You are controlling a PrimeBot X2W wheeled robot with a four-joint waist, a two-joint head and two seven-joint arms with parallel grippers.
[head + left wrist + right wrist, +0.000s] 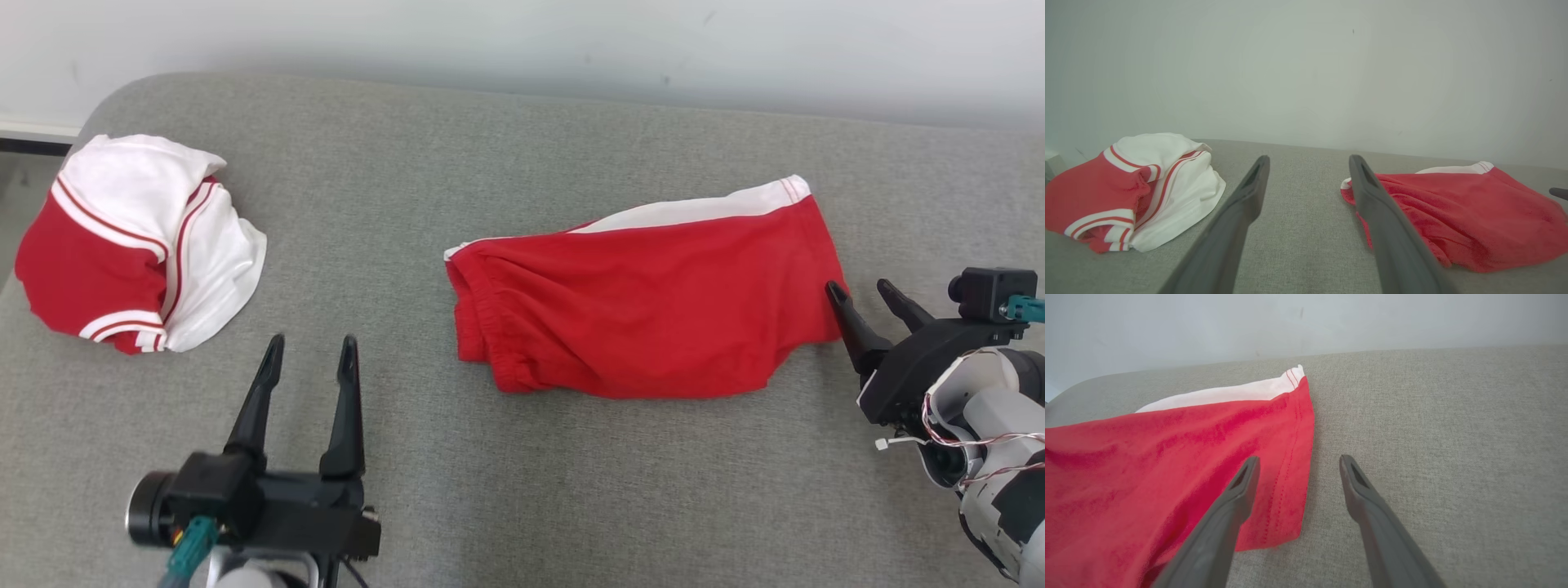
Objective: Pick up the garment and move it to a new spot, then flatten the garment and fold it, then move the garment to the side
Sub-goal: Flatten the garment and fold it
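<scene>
I log a crumpled shirt (139,253) at 10 o'clock. Left gripper (313,343) at 7, spread wide, empty. Garment (645,310) lies folded on the cushion (490,490), just right of centre. Right gripper (857,286) at 3, spread wide, empty, one finger over the garment's hem.

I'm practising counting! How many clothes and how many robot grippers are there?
Clothes: 2, the red garment and the red-and-white bundle.
Grippers: 2, the left gripper and the right gripper, both open.
Total: 4.
</scene>
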